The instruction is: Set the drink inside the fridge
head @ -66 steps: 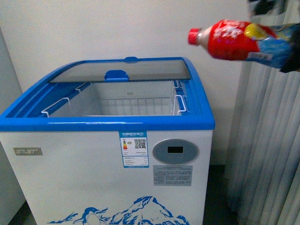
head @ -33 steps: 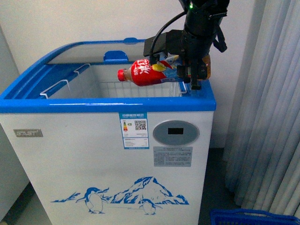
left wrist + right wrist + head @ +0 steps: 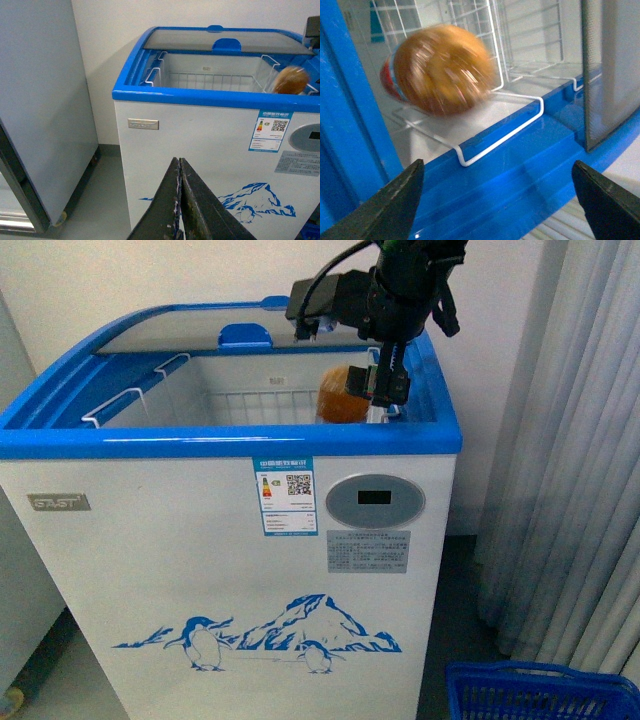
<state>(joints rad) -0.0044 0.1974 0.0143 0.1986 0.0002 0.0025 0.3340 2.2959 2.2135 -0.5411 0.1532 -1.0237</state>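
Dropping clear of the right gripper (image 3: 495,195), whose jaws now stood wide and empty, the small plastic drink bottle of amber liquid (image 3: 343,395) had left the grasp that held it half a second before and was inside the white, blue-rimmed chest fridge (image 3: 230,570), near its right wall, so the placing looked almost done. Only the left wrist view showed the left gripper (image 3: 179,200), pressed closed, low before the fridge; the right wrist view showed the bottle blurred against the white wire basket (image 3: 492,125) inside.

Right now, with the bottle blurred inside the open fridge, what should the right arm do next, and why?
Probably lift the right tool straight up, clear of the fridge. Its fingers are spread wide with nothing between them, and the bottle is motion-blurred beside the wire basket, apparently already released.
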